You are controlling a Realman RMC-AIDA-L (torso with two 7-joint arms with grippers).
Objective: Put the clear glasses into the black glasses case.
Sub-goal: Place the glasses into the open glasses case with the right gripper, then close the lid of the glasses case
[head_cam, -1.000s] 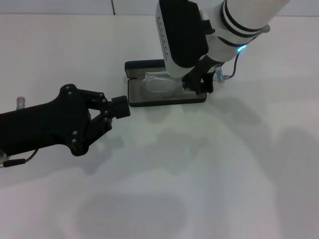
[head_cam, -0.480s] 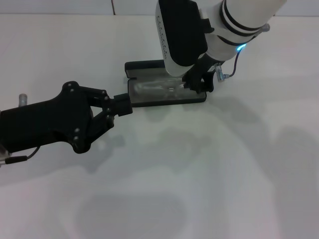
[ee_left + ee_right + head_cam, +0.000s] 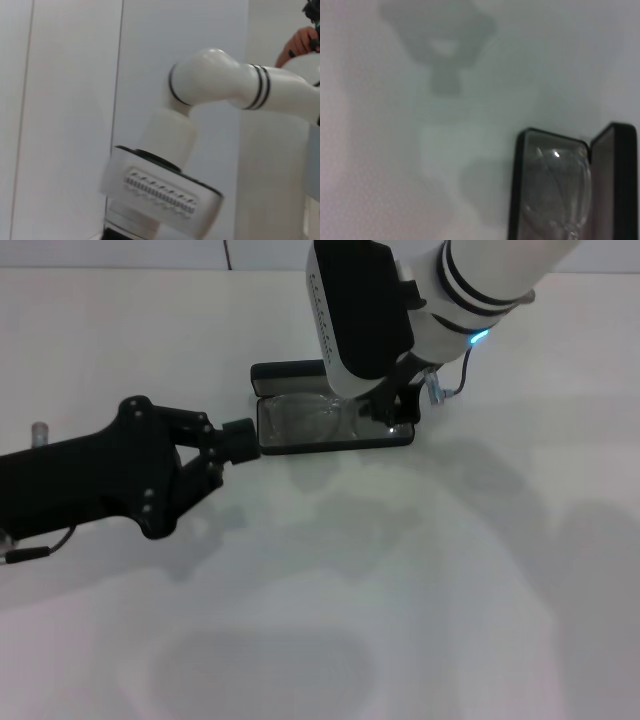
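Note:
The black glasses case (image 3: 330, 443) lies open on the white table, its lid (image 3: 288, 373) folded away at the far side. The clear glasses (image 3: 310, 420) lie inside on the lining, lens toward the left end. My right gripper (image 3: 391, 410) hangs low over the case's right end, right by the glasses' right part. My left gripper (image 3: 241, 440) reaches in from the left, shut, with its tip at the case's left end. The right wrist view shows the case (image 3: 517, 200), its lid (image 3: 615, 180) and the glasses (image 3: 557, 187) in it.
White table (image 3: 450, 570) spreads all around the case, with only shadows on it. The left wrist view looks up at my white right arm (image 3: 215, 85) against a pale wall, with a person's hand (image 3: 299, 42) at the picture's corner.
The glasses are still in the case. My left gripper barely moved, staying at the case's left end. The right gripper shifted slightly.

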